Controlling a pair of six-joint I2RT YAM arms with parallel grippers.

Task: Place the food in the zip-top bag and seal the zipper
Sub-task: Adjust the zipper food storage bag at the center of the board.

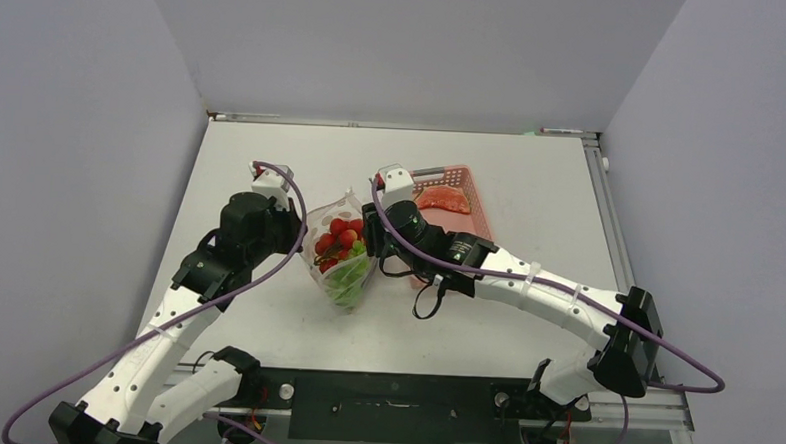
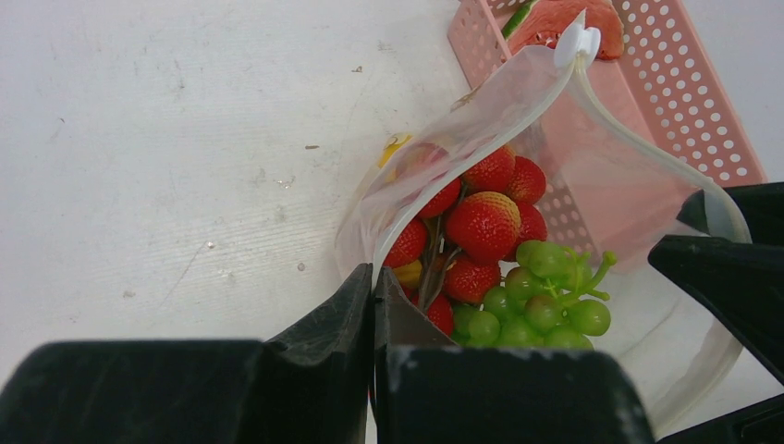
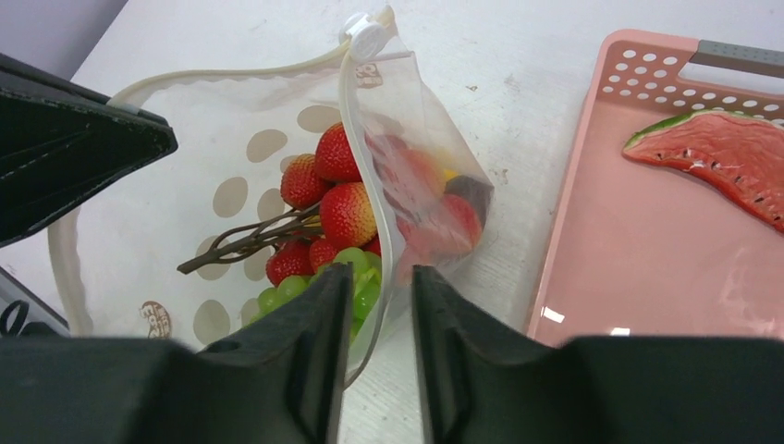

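Observation:
The clear zip-top bag point(image 1: 338, 255) stands between my grippers with its mouth open. Inside are red strawberries point(image 2: 481, 222), a bunch of green grapes point(image 2: 545, 296) and a partly hidden yellow piece point(image 2: 393, 148). My left gripper point(image 2: 373, 277) is shut on the zipper strip point(image 2: 638, 139) at the bag's left mouth edge. My right gripper point(image 3: 379, 277) is open, with the opposite zipper strip point(image 3: 356, 166) running loose between its fingers. The white slider point(image 3: 362, 37) sits at the far end of the mouth. No pepper, eggplant or tomatoes show.
The pink slotted basket point(image 1: 470, 200) lies just behind and right of the bag and holds a watermelon slice point(image 3: 721, 153). The bag leans close to the basket's near corner point(image 2: 481, 37). Bare white table point(image 1: 272, 157) lies to the left.

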